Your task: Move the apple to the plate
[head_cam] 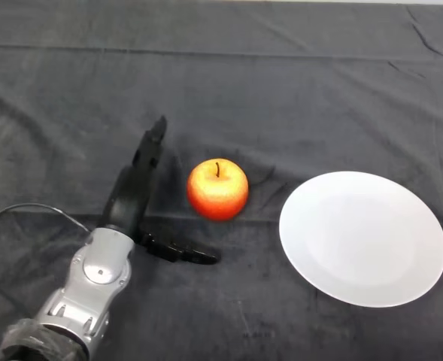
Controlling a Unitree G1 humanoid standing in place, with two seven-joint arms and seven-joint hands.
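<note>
The apple (218, 189) sits upright on the dark cloth (296, 83), stem up, just left of the white plate (362, 238) and apart from it. The left hand (135, 192) lies beside the apple on its left, fingers (150, 149) stretched straight past it and thumb (182, 253) splayed toward the near side, released and gripping nothing. The step in hand looks like the approach: the palm should slide right until the fruit sits deep between fingers and thumb, then close evenly so the round skin does not squirt out. The apple's far side and underside are hidden, and the arm is cut off at the lower edge.
</note>
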